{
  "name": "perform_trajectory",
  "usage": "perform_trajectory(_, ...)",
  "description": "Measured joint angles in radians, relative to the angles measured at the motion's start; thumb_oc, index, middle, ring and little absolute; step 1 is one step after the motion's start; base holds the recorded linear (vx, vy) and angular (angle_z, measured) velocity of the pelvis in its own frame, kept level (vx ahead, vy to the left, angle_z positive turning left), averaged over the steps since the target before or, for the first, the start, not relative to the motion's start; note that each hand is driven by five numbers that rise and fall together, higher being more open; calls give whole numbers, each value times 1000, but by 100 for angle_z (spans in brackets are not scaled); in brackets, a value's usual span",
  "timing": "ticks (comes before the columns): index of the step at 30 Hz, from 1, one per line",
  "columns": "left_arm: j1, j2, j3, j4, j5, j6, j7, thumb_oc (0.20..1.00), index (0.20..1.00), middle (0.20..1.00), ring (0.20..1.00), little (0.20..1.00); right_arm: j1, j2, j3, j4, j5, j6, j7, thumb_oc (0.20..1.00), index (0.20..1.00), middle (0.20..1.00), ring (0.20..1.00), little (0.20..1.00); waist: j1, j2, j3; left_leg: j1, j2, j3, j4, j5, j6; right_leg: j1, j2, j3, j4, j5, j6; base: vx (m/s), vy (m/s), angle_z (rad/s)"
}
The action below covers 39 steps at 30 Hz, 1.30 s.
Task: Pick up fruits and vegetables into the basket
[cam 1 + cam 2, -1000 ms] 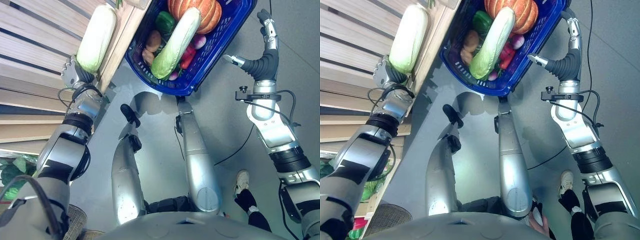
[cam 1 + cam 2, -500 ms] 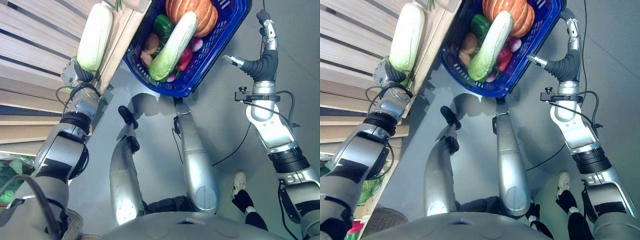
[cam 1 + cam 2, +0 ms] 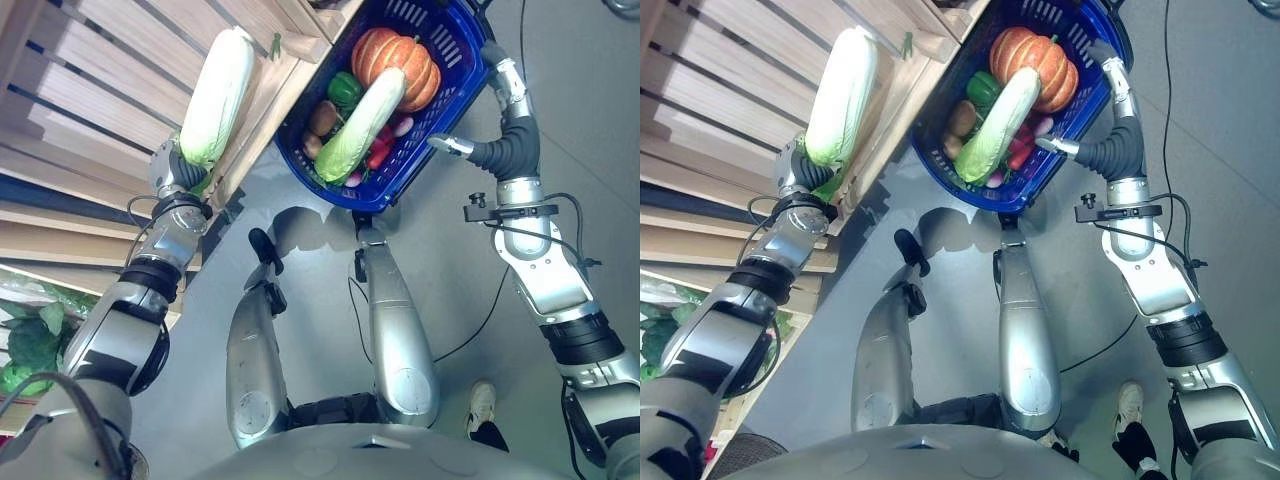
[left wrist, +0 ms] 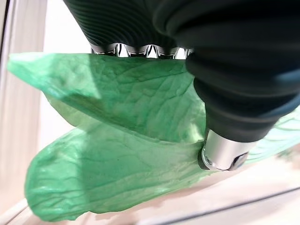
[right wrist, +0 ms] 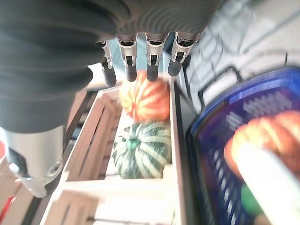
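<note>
My left hand (image 3: 175, 172) is shut on the leafy end of a long pale-green cabbage (image 3: 215, 95) that stands up along the edge of the wooden shelf. In the left wrist view its thumb (image 4: 225, 150) presses into the green leaves (image 4: 117, 140). The blue basket (image 3: 400, 178) holds an orange pumpkin (image 3: 395, 65), a second cabbage (image 3: 362, 125), a green pepper (image 3: 345, 88), a potato (image 3: 322, 117) and red vegetables (image 3: 380, 152). My right hand (image 3: 505, 95) is open in the air above the basket's right side, thumb spread, its fingers (image 5: 152, 61) holding nothing.
Slatted wooden shelves (image 3: 100, 80) fill the left side. Past my right hand, a wooden crate (image 5: 178, 140) holds an orange pumpkin (image 5: 144, 99) and a green striped squash (image 5: 143, 150). Leafy greens (image 3: 25, 340) lie at lower left. A person's shoe (image 3: 482, 405) stands on the grey floor.
The whole picture has shifted, so the camera moved. My right hand now hovers above the basket's right rim. My left hand has closed on the cabbage.
</note>
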<state>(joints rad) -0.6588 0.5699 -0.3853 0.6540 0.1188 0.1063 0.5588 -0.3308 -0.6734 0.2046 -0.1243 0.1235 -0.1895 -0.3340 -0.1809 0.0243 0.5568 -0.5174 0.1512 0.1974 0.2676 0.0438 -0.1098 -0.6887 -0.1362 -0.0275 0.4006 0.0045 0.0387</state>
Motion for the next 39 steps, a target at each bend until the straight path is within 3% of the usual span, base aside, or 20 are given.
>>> perform_trajectory(6,81,4,52,-143,0,-69,10,200,200,200,200,200,7,58,0,-21,132,-29,89,1000,1000,1000,1000,1000,45,-1,0,83,-4,-13,-29,5,-2,94,-6,-28,-25,-1,0,-14,-25,9)
perform_trajectory(12,112,6,78,-206,1,-138,45,200,200,200,200,200,-6,179,16,-35,375,-33,224,1000,1000,1000,1000,1000,73,-2,1,137,-9,-37,-34,6,0,173,-10,-54,-43,-2,2,-8,-15,12)
perform_trajectory(19,130,5,92,-288,42,-221,68,200,200,200,200,200,-17,239,47,-35,581,-31,286,1000,1000,1000,1000,1000,103,-4,2,211,-12,-52,-58,8,3,262,-19,-73,-75,-7,12,40,-11,8)
perform_trajectory(22,133,3,107,-331,81,-274,82,200,200,200,200,200,-25,334,48,-25,744,-21,314,1000,1000,1000,1000,1000,114,-6,0,249,-14,-55,-82,15,5,308,-25,-92,-96,-5,17,42,-14,9)
perform_trajectory(26,136,2,114,-402,129,-330,87,200,200,200,200,200,-37,385,50,-19,946,-13,369,1000,1000,1000,1000,1000,136,-12,-4,271,-16,-64,-84,11,6,342,-28,-103,-107,-3,16,66,-20,8)
perform_trajectory(32,144,6,118,-422,179,-349,86,200,200,200,200,200,-49,392,55,-13,1047,-8,388,1000,1000,1000,1000,1000,163,-24,-13,303,-16,-70,-85,9,6,389,-29,-120,-122,-4,17,46,-10,7)
perform_trajectory(35,153,32,118,-445,200,-349,84,200,200,200,200,200,-58,403,57,-7,1074,-7,388,1000,1000,1000,1000,1000,167,-57,-33,305,-15,-69,-85,9,7,393,-30,-119,-124,-4,17,40,-5,1)
perform_trajectory(39,178,33,115,-477,238,-350,70,200,200,200,200,200,-56,415,71,10,1075,-15,382,1000,1000,1000,1000,1000,172,-70,-81,315,-17,-72,-94,7,9,409,-32,-123,-141,-2,20,40,-3,4)
